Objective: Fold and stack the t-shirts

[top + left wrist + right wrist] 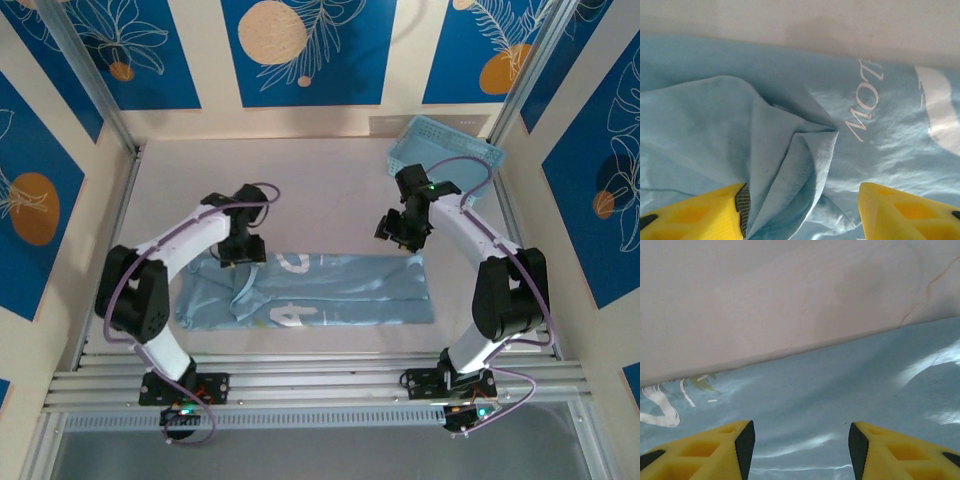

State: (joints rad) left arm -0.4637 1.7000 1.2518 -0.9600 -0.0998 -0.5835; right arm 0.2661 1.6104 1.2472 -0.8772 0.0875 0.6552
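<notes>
Here, the left gripper (802, 212) is partly open over the bunched t-shirt (715, 125), gripping nothing. The right gripper (801, 450) is hanging likewise parted above its flat edge.

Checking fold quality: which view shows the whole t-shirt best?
Top external: the whole t-shirt lies in frame as a long strip, both ends visible. Left wrist gives a close-up of a bunched flap and lettering; right wrist, its edge against the table.
</notes>
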